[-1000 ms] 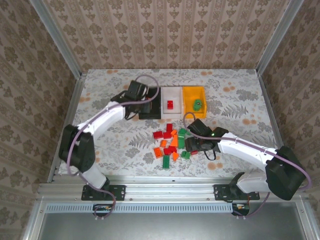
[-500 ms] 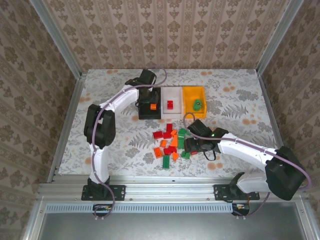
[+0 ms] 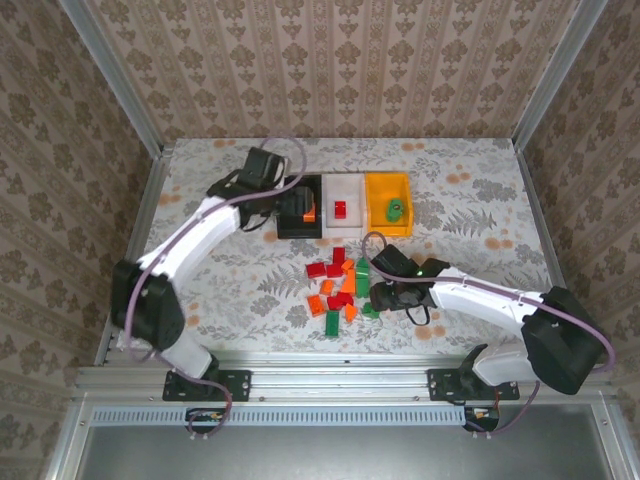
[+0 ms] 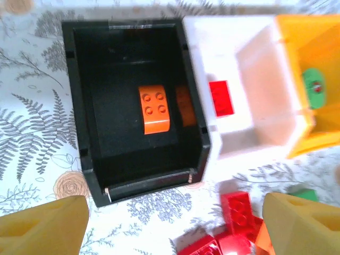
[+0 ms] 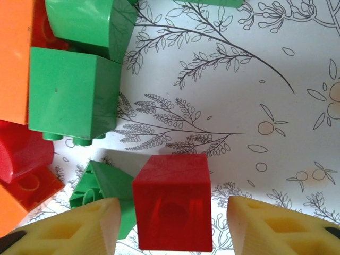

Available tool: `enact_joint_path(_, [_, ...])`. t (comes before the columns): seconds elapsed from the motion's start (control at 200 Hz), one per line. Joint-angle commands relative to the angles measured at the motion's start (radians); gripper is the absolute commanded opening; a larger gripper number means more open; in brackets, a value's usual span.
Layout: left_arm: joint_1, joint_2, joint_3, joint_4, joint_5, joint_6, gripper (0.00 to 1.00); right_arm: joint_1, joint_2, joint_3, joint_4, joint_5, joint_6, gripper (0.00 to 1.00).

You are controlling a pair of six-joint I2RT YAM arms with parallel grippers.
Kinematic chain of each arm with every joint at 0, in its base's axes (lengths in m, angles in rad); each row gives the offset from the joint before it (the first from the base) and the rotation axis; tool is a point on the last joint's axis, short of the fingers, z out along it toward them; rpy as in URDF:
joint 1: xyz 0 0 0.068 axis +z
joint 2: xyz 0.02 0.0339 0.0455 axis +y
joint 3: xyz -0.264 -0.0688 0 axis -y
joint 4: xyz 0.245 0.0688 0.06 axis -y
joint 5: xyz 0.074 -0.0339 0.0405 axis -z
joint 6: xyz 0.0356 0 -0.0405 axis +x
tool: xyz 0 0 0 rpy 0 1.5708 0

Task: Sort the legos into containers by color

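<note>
An orange brick lies studs-up in the black bin. A red brick lies in the white bin, and a green piece in the orange-yellow bin. Loose mixed legos cluster nearby.

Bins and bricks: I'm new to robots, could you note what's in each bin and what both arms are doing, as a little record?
black bin: one orange brick
white bin: one red brick
orange-yellow bin: one green piece
loose pile: red, orange, green bricks, unsorted
left end effector: open, above black bin
right end effector: open around a red cube, gaps both sides

yellow bin cropped rt, orange brick cropped
</note>
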Motion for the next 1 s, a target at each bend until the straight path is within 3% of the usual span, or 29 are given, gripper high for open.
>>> enact_joint_path(0.0, [-0.002,-0.117,-0.132,0.041,0.018,-0.042,0.88,0.007,0.021,0.012,-0.021,0.047,0.010,0.53])
enact_joint_path(0.29, [0.011,-0.366,-0.318,-0.008,-0.012,-0.048,0.90,0.009,0.024,0.043,-0.053,0.082,0.003,0.28])
enact_joint_path(0.495, [0.027,-0.432,-0.447,0.080,0.011,-0.146,0.93,-0.005,-0.017,0.246,-0.096,0.175,-0.091,0.26])
enact_joint_path(0.725, [0.029,-0.420,-0.642,0.307,0.181,-0.363,0.93,-0.078,0.412,0.709,-0.048,0.181,-0.284,0.26])
enact_joint_path(0.995, [0.039,-0.606,-0.695,0.129,0.101,-0.314,0.94,-0.164,0.836,1.233,-0.214,0.161,-0.371,0.27])
